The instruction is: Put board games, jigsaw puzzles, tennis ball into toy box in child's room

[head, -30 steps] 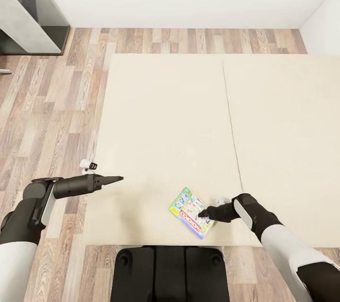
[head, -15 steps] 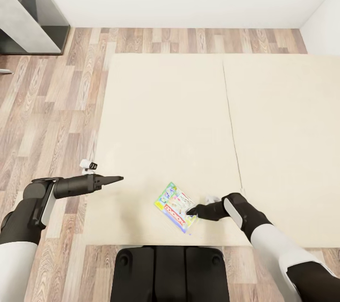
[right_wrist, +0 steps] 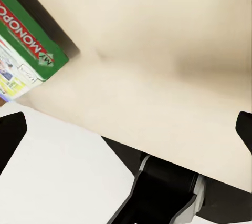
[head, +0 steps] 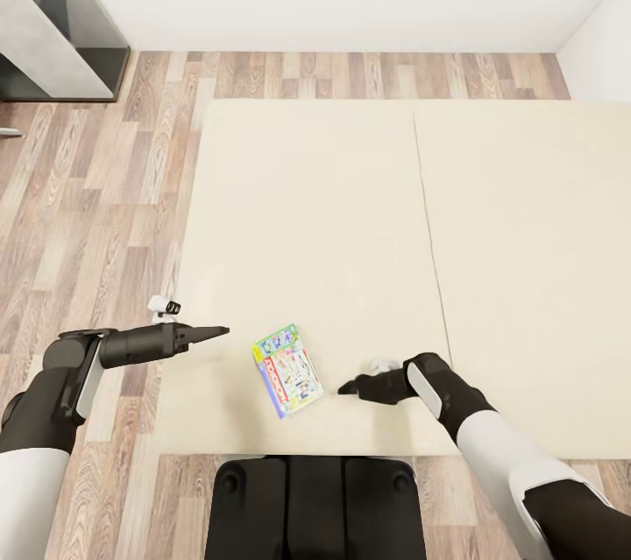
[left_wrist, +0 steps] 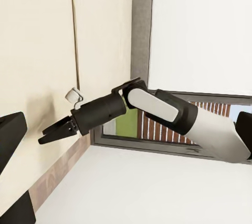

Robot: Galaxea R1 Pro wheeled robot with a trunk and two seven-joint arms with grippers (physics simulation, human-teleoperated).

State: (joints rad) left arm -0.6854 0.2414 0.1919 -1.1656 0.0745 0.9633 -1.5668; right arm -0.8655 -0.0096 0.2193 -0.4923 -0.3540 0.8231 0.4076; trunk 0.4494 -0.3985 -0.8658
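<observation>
board game (right_wrist: 23,50): cut off at my right wrist picture's edge
bed (head: 526,280): its right side ran out of frame

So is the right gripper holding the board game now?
No. In the head view the right gripper sits apart from the board game, which lies flat on the bed with bare mattress between them.

At the lower left of the head view our left arm reaches toward the middle, its left gripper (head: 219,331) seen edge-on as a narrow point with the fingers wide apart. At the lower right our right arm bends inward, and the right gripper (head: 346,386) points left, low and nearly level, fingers parted, holding nothing.
</observation>
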